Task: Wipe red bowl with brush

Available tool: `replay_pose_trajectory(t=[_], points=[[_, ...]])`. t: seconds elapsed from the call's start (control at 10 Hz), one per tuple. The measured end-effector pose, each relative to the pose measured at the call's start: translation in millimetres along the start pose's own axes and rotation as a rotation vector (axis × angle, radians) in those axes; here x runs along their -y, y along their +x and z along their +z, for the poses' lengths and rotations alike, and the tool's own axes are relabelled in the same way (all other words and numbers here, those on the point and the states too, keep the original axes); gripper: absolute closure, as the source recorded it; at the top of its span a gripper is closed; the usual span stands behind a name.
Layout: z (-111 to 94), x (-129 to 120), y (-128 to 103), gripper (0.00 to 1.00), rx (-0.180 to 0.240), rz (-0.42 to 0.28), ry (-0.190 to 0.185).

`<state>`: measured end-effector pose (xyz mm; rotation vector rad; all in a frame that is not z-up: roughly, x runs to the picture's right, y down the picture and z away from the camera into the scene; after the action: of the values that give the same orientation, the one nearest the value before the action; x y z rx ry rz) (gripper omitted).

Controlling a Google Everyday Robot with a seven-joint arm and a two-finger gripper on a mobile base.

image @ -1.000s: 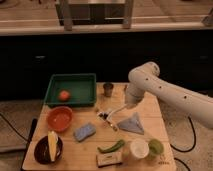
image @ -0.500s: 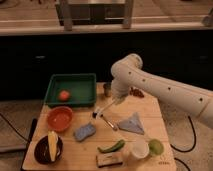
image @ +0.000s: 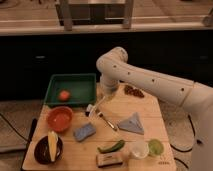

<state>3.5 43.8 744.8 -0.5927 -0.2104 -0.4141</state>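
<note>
The red bowl (image: pixel 60 118) stands on the left of the wooden table, plain inside. My gripper (image: pixel 105 97) hangs over the table's back middle, just right of the green tray. It is shut on the brush (image: pixel 96 105), whose white handle slants down and left. The brush's dark head (image: pixel 88 110) is low over the table, a short way right of and behind the bowl. The brush does not touch the bowl.
A green tray (image: pixel 75 80) with a red-orange fruit (image: pixel 64 95) stands at the back left. In front lie a dark bowl with a yellow item (image: pixel 48 148), a blue sponge (image: pixel 84 131), a metal utensil (image: pixel 106 120), a grey cloth (image: pixel 132 122), a green vegetable (image: pixel 112 146), a white cup (image: pixel 139 148) and a lime (image: pixel 155 146).
My arm has swung left across the table with the brush in the gripper. The brush head is now closer to the red bowl.
</note>
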Motion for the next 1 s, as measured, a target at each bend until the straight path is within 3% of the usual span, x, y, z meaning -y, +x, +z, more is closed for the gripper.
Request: replay_pose_trajectory(t=[0.5, 1.0], points=[[5, 28, -41, 1.0, -0.028, -0.074, -0.04], [12, 40, -61, 1.0, -0.06, -0.123, -0.075]])
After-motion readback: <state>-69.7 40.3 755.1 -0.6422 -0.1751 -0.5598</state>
